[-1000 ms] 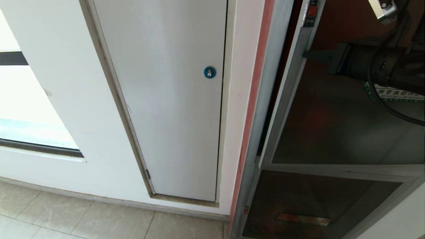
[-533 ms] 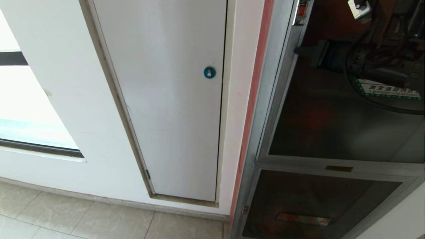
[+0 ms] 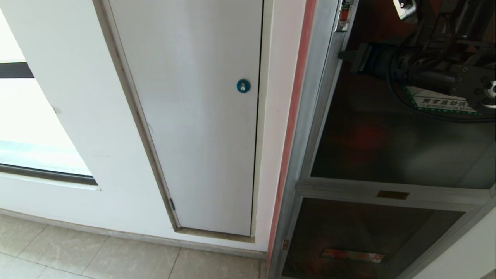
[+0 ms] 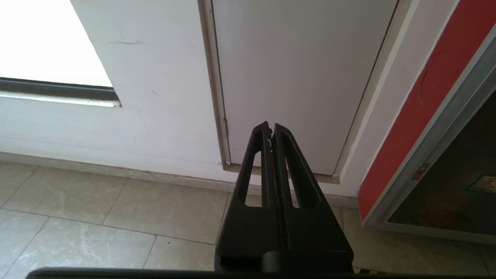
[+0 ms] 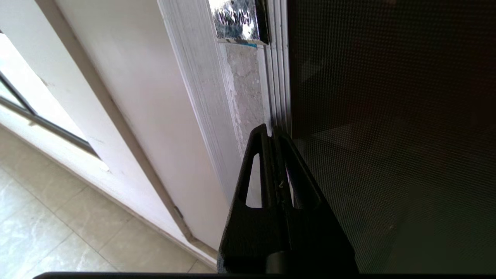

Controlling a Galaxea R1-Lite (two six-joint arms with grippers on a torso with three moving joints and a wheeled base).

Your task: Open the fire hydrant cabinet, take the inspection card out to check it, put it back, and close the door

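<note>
The fire hydrant cabinet (image 3: 314, 97) shows its grey frame at the right. The door (image 3: 387, 147), dark glass with a green-bordered sticker (image 3: 438, 101) and a red latch (image 3: 343, 13), lies almost flush in that frame. My right gripper (image 3: 344, 56) is shut and empty, its tips against the door's latch-side edge. In the right wrist view the right gripper (image 5: 271, 130) rests on the door's aluminium rail (image 5: 277, 77), beside the glass (image 5: 387, 116). My left gripper (image 4: 270, 127) hangs shut and empty, low by the wall. The inspection card is hidden.
Left of the cabinet is a plain white panel (image 3: 201, 116) with a blue round lock (image 3: 243, 85). Under the door sits a smaller dark glass panel with a red label (image 3: 350, 255). A window (image 3: 23, 116) is at far left, over a tiled floor (image 3: 116, 259).
The door has swung in toward the cabinet frame and the dark gap at its latch edge has closed up. My right arm has moved left with it.
</note>
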